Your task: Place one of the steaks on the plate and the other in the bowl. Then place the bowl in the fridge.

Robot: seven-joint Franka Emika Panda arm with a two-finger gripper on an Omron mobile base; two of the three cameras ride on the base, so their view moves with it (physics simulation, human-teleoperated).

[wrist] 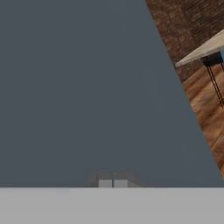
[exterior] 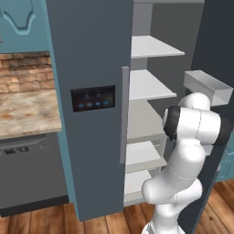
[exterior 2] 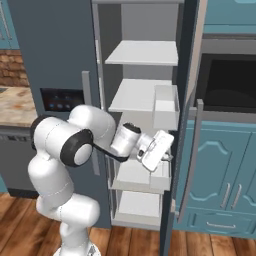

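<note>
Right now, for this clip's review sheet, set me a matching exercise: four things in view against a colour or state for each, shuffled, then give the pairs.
Things:
1. fridge
2. fridge shelves
3. gripper
4. floor

Colours or states:
A. brown wood planks
B. shut, nothing between the fingertips
C. pale grey, bare
D. dark grey-blue, right door swung open

Pairs: 1-D, 2-C, 3-B, 4-A
</note>
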